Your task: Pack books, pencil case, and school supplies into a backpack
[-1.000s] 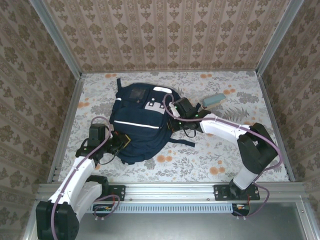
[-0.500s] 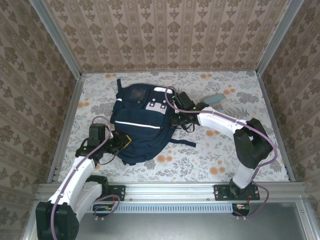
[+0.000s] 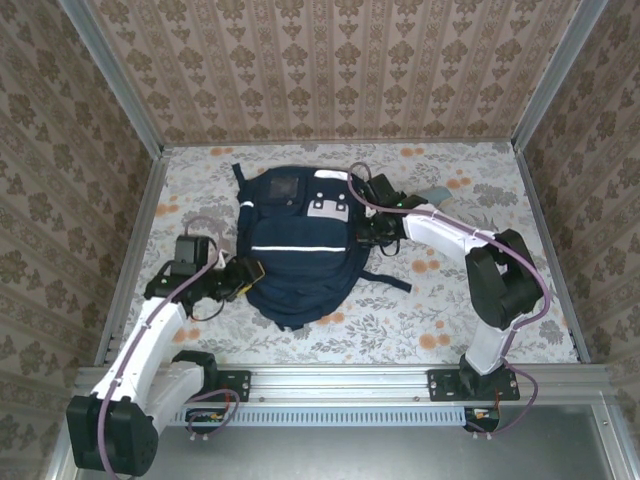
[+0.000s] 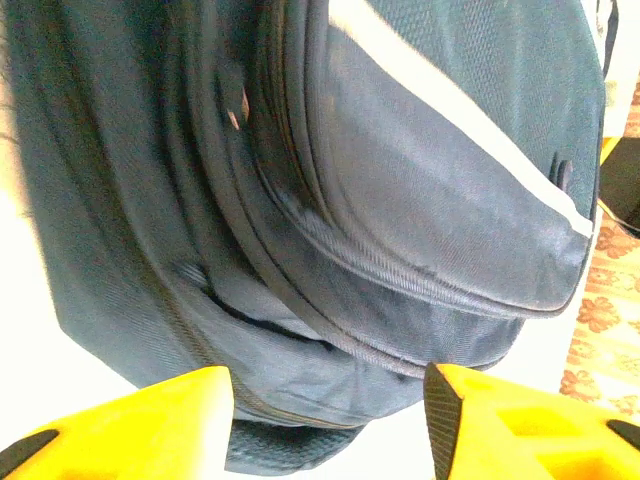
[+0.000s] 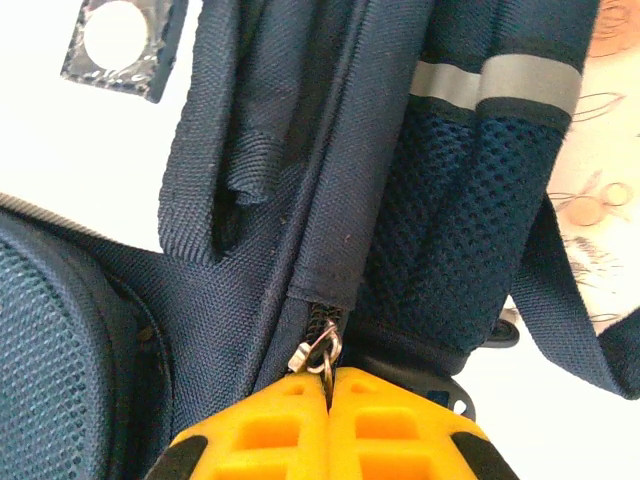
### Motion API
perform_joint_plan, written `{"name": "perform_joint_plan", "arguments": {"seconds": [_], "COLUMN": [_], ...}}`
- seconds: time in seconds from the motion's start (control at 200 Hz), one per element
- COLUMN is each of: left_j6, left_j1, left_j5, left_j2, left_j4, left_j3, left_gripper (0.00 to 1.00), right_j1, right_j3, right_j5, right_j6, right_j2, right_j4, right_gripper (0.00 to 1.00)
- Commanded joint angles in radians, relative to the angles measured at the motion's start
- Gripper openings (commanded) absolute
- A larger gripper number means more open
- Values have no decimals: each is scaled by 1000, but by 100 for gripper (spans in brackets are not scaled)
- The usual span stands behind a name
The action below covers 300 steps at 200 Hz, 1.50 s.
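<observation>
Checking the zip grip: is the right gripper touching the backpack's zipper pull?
Touching. The right wrist view shows the right gripper shut, its yellow tips pinching the metal zipper pull of the backpack.

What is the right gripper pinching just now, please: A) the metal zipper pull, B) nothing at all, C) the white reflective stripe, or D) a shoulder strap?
A: in the right wrist view, the right gripper has its yellow jaws shut together on the small metal zipper pull of the backpack.
</observation>
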Motion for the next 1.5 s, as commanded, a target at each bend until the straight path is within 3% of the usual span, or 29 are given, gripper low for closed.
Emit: {"name": "perform_joint_plan", "arguments": {"seconds": [0.0, 0.085, 0.165, 0.29, 0.515, 0.63, 0.855, 0.96, 1.135, 1.495], "left_j6": [136, 177, 203, 234, 259, 237, 194, 174, 161, 127], "left_j1": [-10, -52, -114, -222, -338, -344, -341, -340, -325, -291], "left_j5": [-58, -99, -162, -227, -240, -238, -234, -239, -282, -295], "left_j2": [41, 100, 158, 259, 505, 640, 874, 962, 1039, 1103], "left_j4": [-106, -116, -110, -68, 7, 48, 128, 131, 106, 73], "left_j3": [96, 165, 241, 333, 507, 599, 772, 844, 888, 897], "left_gripper": [55, 56, 56, 56, 52, 44, 23, 18, 16, 15], "right_j1": [-26, -48, -73, -118, -124, -121, -105, -99, -90, -28], "right_j3": [5, 0, -28, -78, -123, -121, -43, -11, 16, 24], "right_j5": [2, -28, -49, -144, -485, -540, -611, -586, -581, -658], "right_j6": [0, 5, 16, 42, 57, 2, -113, -159, -245, -384], "right_j2": [-13, -41, -98, -180, -182, -146, -34, 8, 52, 44], "right_j4": [-30, -25, -12, 25, 145, 186, 192, 169, 172, 67], "right_gripper": [19, 39, 49, 54, 58, 70, 75, 77, 85, 83]}}
